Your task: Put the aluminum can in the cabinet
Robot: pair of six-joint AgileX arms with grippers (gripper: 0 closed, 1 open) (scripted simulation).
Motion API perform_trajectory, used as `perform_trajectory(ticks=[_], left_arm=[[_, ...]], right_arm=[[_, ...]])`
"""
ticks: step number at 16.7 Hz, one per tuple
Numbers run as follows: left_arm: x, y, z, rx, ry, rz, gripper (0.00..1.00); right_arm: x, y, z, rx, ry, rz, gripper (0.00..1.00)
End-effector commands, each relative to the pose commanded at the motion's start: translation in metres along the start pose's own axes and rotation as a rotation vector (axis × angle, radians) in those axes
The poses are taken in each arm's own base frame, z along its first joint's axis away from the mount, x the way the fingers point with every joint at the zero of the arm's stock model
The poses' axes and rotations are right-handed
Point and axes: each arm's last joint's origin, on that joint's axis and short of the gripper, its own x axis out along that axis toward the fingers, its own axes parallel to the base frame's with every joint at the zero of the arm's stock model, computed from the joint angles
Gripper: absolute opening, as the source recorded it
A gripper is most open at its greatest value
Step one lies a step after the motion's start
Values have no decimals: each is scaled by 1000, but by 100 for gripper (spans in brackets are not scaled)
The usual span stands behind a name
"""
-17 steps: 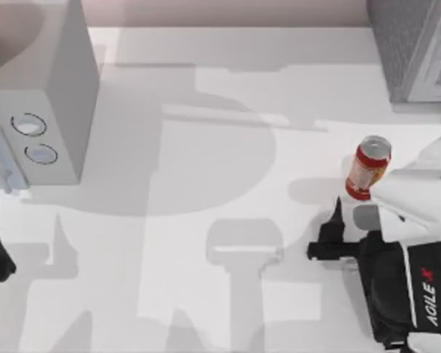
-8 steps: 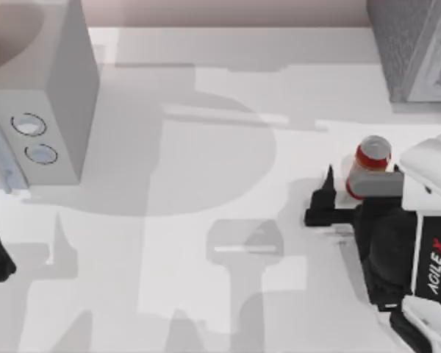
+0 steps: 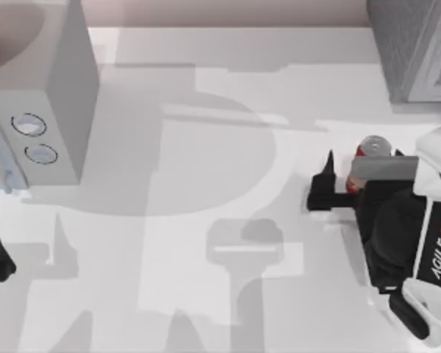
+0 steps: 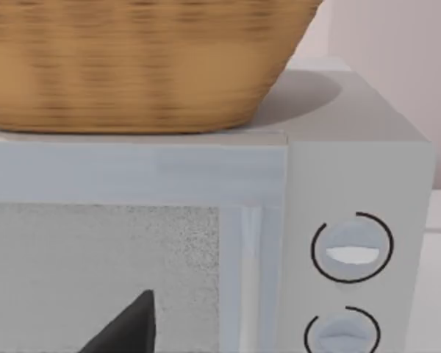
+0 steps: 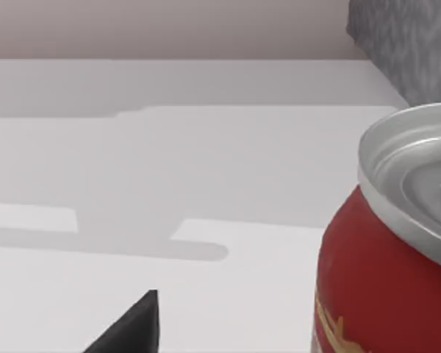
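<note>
White table [image 3: 206,184] (shadowed); aluminum can [image 3: 373,145] near right edge.

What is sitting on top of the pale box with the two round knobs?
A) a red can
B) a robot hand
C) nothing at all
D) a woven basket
D: in the left wrist view a tan woven basket rests on the pale box, above its round knobs.

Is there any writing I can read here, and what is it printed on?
"AGILE X": on the black band of the right arm, in the top view; the X is red.
The aluminum can has yellow marks on its red side in the right wrist view, cut off and unreadable.
The pale grey box's two round dials carry no readable text.
</note>
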Motion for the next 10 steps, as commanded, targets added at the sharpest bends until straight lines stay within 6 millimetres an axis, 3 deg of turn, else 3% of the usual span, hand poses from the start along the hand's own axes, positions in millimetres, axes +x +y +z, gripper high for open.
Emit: perform_trajectory(ticks=[3, 10], left_arm=[[0, 0, 0, 0, 0, 0, 100], [0, 0, 0, 0, 0, 0, 100]], right_arm=[[0, 0, 0, 0, 0, 0, 100], [0, 0, 0, 0, 0, 0, 47]])
